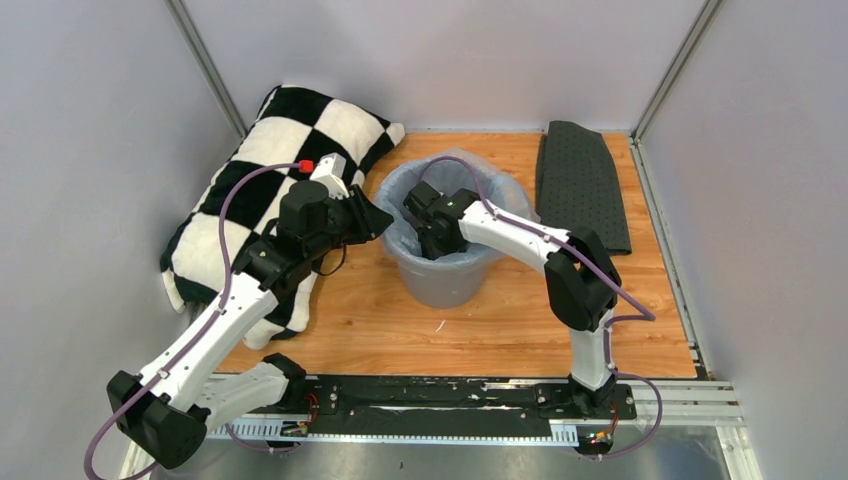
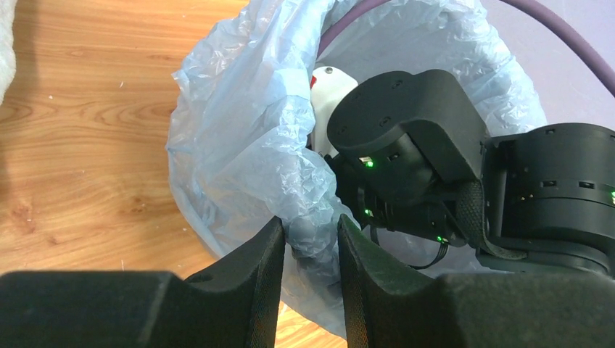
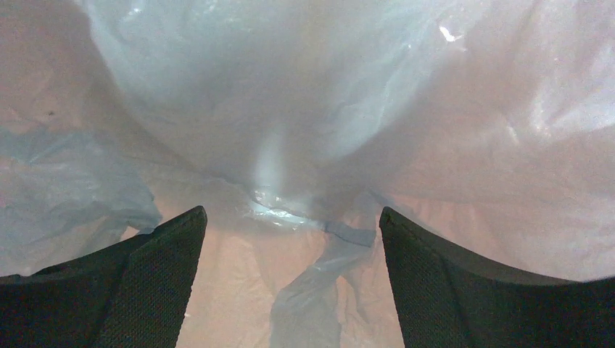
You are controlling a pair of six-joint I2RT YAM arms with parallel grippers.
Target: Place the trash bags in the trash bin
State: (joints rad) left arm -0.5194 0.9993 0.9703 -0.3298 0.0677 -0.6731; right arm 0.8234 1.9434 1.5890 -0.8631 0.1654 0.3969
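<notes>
**Two robot arms work a plastic bag at a bin on a wooden table**

A round, light grey bin [image 1: 445, 280] stands upright near the middle of a wooden table [image 1: 400, 330]. A thin, crinkly, pale blue bag [image 2: 246, 145] sits inside it. The bag's mouth is spread out and puffs up over the bin's rim.

The left gripper [image 2: 310, 228] reaches in from the left, at the near-left part of the rim. Its jaws are drawn close together, leaving only a narrow gap. A bunched fold of the bag's edge fills that gap, pinched between the two black fingers [image 2: 254, 283].

The right gripper [image 3: 290, 217] points down inside the bin, past the rim. Its jaws stand wide apart and hold nothing. In the right wrist view, bag plastic fills the picture, with a creased seam lying ahead of the spread fingers [image 3: 156, 283]. Whether the fingertips touch the plastic cannot be told.

A black-and-white checked pillow [image 1: 270, 170] lies at the back left of the table, partly under the left arm. A dark grey dotted cloth [image 1: 580, 180] lies flat at the back right, beside the bin.
</notes>
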